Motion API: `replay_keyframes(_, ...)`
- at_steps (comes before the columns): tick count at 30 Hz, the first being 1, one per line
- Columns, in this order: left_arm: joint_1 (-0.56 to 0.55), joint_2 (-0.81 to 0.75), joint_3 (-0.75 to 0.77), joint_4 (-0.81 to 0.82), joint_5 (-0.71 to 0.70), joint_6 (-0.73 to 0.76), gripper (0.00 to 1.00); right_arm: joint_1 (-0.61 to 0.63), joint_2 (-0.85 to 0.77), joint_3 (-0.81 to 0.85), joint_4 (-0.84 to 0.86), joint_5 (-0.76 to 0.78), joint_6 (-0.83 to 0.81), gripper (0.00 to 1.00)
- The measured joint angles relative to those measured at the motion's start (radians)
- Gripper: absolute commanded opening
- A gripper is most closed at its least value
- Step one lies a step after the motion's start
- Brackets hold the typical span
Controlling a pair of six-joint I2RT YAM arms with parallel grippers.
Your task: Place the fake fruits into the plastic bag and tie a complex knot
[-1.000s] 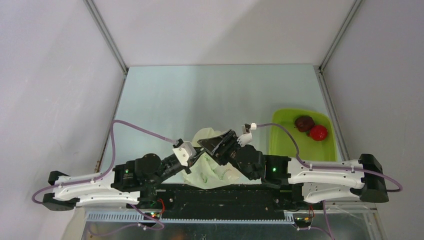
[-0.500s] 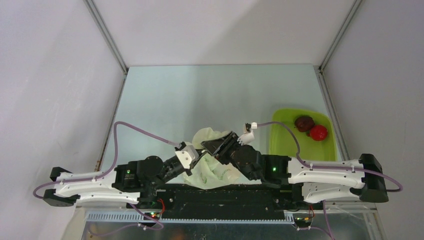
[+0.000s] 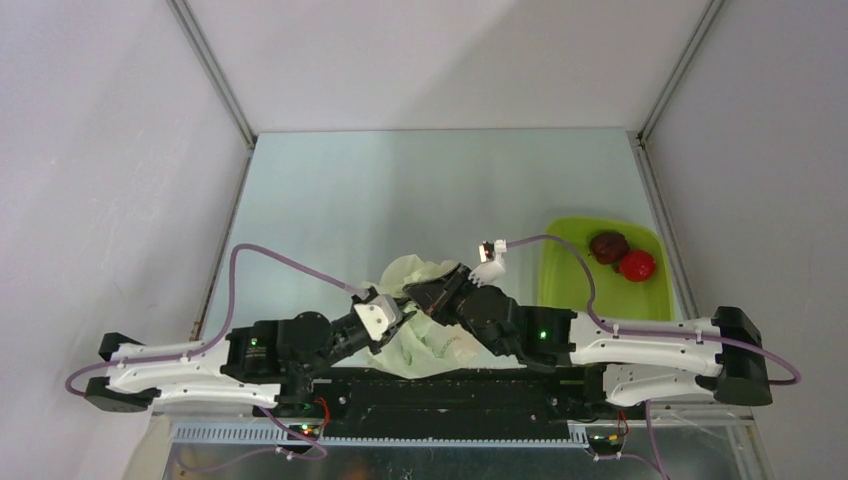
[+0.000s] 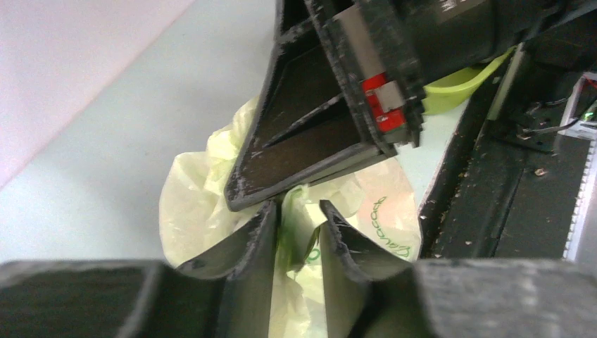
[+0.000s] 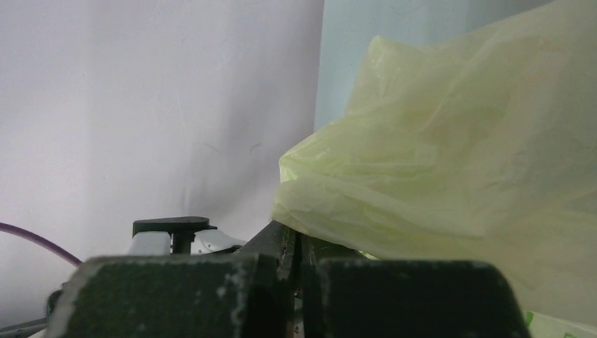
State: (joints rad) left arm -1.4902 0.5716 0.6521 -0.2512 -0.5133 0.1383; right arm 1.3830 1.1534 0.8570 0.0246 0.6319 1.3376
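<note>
While your left gripper [image 4: 296,211] stands with its jaws only narrowly parted, pale film of the plastic bag [image 4: 193,204] fills the gap between them. You cannot tell from the wrist view whether any of it is pinched.

Right gripper [image 5: 296,246]: jaws pressed together, a fold of the bag's film coming off their tips, so note it as closed on the bag.

In the left wrist view, the right gripper's fingers come down from above and meet the film just ahead of the left fingertips, nearly touching them.

You have both grippers meeting over the bag at the near middle of the table [image 3: 400,190], close to the arm bases. The bag lies crumpled beneath them, with green print showing on its near side. What is inside it is hidden.

Well to the right sits the lime-green tray [image 3: 560,295], apart from the bag. In its far corner lie a maroon fruit [image 3: 607,245] and a red fruit [image 3: 637,265], touching each other.
</note>
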Motion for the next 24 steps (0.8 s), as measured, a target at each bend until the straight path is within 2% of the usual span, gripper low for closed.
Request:
replay_keyframes(1,-0.001,0.002,0.013,-0.018,0.002,-0.004,0.69,-0.003,0.000,0.000,0.006,-0.005,-0.014,0.00)
replay_keyframes(2,-0.003,0.003,0.025,-0.034,0.006,-0.006,0.75,-0.008,-0.001,0.000,0.016,-0.008,-0.032,0.00)
replay_keyframes(3,-0.006,0.001,0.042,-0.059,0.008,-0.013,0.89,-0.012,-0.002,0.000,0.022,-0.010,-0.051,0.00)
replay_keyframes(4,-0.008,-0.006,0.062,-0.088,0.008,-0.026,0.96,-0.018,-0.005,0.000,0.029,-0.013,-0.079,0.00)
replay_keyframes(6,-0.009,-0.021,0.106,-0.148,0.010,-0.048,0.99,-0.029,-0.019,0.000,0.040,-0.022,-0.149,0.00)
replay_keyframes(13,-0.009,-0.119,0.307,-0.325,0.029,-0.180,0.99,-0.103,-0.095,0.001,0.092,-0.140,-0.483,0.00)
replay_keyframes(19,-0.009,-0.161,0.350,-0.352,0.022,-0.299,0.99,-0.189,-0.146,0.001,0.131,-0.387,-0.781,0.00)
replay_keyframes(24,-0.009,-0.163,0.324,-0.303,0.019,-0.322,0.99,-0.298,-0.196,0.001,0.135,-0.655,-0.895,0.00)
